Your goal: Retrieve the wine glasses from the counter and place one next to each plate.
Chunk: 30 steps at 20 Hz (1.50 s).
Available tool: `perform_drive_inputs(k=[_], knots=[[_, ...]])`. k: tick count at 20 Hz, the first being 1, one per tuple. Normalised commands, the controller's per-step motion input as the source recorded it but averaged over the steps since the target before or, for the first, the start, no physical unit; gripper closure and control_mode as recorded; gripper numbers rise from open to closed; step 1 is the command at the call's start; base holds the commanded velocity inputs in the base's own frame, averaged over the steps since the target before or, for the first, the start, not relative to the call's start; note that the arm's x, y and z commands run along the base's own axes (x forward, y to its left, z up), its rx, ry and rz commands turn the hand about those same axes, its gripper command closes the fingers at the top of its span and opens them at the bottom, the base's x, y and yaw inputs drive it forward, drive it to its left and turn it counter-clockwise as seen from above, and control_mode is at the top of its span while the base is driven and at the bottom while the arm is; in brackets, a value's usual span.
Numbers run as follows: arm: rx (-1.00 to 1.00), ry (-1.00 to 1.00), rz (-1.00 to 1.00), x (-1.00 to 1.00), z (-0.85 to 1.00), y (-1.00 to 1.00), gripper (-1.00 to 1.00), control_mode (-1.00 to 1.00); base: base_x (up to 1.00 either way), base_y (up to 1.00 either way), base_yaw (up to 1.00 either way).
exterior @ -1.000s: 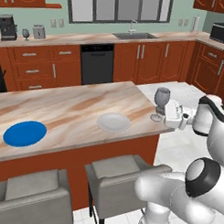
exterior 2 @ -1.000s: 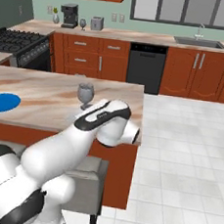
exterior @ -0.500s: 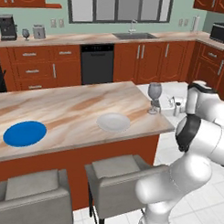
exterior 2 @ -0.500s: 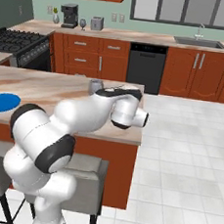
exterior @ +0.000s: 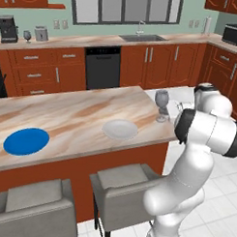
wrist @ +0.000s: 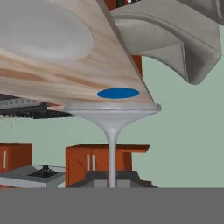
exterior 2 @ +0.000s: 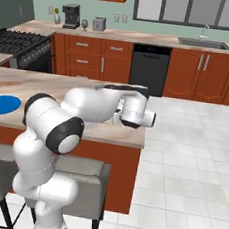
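Note:
A smoky grey wine glass (exterior: 161, 103) is held upright above the right end of the bar (exterior: 82, 114), just right of the pale grey-white plate (exterior: 120, 129). My gripper (exterior: 166, 110) reaches in from the right and is shut on the glass. The hand view is rolled upside down: the glass's foot (wrist: 111, 110) is clear of the bar top and its stem (wrist: 112, 151) runs toward my fingers. The pale plate (wrist: 43, 30) and the blue plate (wrist: 118, 92) lie beyond. The blue plate (exterior: 26, 141) sits at the bar's left. A second wine glass (exterior: 27, 36) stands on the back counter (exterior: 94, 41).
Two grey chairs (exterior: 123, 181) (exterior: 35, 204) stand along the bar's near side. A coffee machine (exterior: 7, 28) and toaster (exterior: 41, 33) flank the far glass. A stove (exterior 2: 19, 43) is at the left and open tiled floor (exterior 2: 192, 160) at the right.
The glass has moved a little left over the bar's right end and is still held above the top. My arm's elbow has swung up and to the right.

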Motion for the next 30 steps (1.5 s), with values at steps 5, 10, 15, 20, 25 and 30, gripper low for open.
perform_drive_inputs(k=[5,10,15,20,25,30], knots=[[0.0,-0.16,0.0,0.02,-0.21,0.0,1.0,-1.0,0.0,0.0,0.0],[0.0,-0.07,0.0,0.08,-0.26,0.0,1.0,-1.0,0.0,0.0,0.0],[0.0,0.0,0.0,0.2,-0.28,0.0,1.0,-1.0,0.0,0.0,0.0],[0.0,0.0,0.0,0.28,-0.25,0.0,1.0,-1.0,0.0,0.0,0.0],[0.0,-0.01,0.0,0.34,-0.29,0.06,1.0,-1.0,0.0,0.0,0.0],[0.0,-0.02,0.0,0.34,-0.23,0.02,1.0,-1.0,0.0,0.0,0.0]])
